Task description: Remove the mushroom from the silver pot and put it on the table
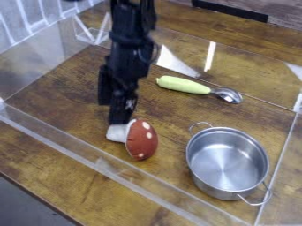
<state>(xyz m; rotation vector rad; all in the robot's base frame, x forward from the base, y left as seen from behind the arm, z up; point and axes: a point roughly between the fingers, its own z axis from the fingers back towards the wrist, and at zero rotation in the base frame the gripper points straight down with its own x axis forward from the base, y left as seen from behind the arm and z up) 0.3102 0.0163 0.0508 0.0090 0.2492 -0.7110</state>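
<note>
Spread apart, the fingers of the gripper (116, 104) are held just above and behind the white stem of the mushroom (138, 139). On its side on the table (71, 146), the mushroom is seen outside the silver pot (227, 162), near its handle side.

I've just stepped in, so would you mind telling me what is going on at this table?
The robot's open jaws hang low by the mushroom, with no clear grip on it. The mushroom lies on its side on the table, outside the pot. The spoon lies behind the pot.
</note>
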